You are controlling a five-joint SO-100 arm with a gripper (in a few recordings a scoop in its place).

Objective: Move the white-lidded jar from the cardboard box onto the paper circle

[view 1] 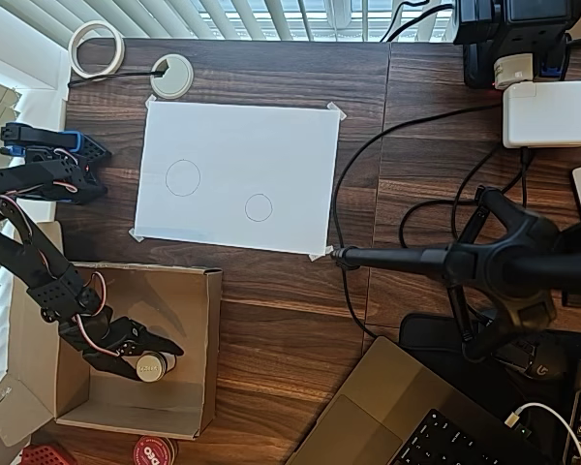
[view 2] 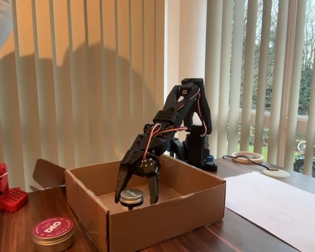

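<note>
In the fixed view, the black gripper [view 2: 135, 195] reaches down into the cardboard box [view 2: 163, 215], its fingers spread to either side of the white-lidded jar [view 2: 131, 198]. A red-lidded tin [view 2: 53, 233] sits on the tabletop [view 2: 241, 239] beside the box, and the white sheet [view 2: 275, 207] lies to the right.

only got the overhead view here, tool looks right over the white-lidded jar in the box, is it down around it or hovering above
observer: Down around it. In the fixed view the tool straddles the white-lidded jar, with its fingertips below the lid.
operator: closed on it
observer: No, the jaws stand open, and a gap shows beside the finger on the picture's left.
operator: jar off the floor at all
observer: No, it sits on the floor of the cardboard box, with its lid below the rim.
</note>
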